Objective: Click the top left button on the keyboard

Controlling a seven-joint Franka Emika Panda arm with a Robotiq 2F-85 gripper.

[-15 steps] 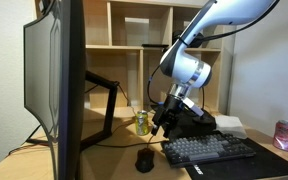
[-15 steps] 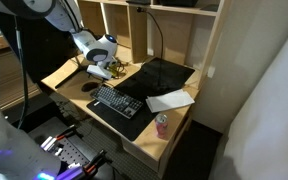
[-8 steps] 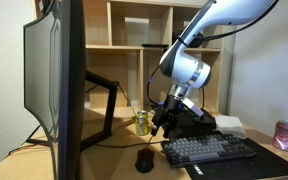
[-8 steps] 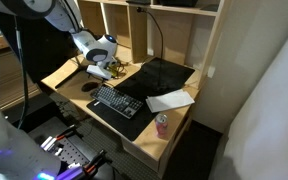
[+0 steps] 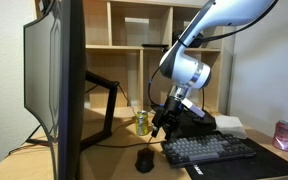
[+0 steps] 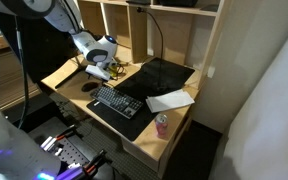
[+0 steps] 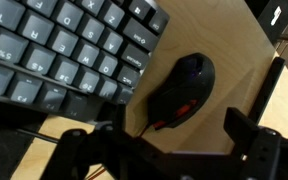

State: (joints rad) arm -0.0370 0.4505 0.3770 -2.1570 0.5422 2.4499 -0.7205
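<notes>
I'm steering in an office workstation.
I see a monitor [image 5: 49,80], keyboard [image 5: 209,150] and mouse [image 7: 181,88] on a wooden table [image 6: 64,72], with cubby shelves [image 5: 134,40] behind.

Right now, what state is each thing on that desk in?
claw, open, empty, hovering over the desk
keyboard, lying flat, not touched
mouse, resting beside the keyboard, not touched
pink can, upright
green can, upright
monitor, on or off: cannot tell

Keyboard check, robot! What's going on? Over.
Gripper hovering, jaws open, empty. Keyboard untouched. Mouse beside its end, under the jaws.
</notes>
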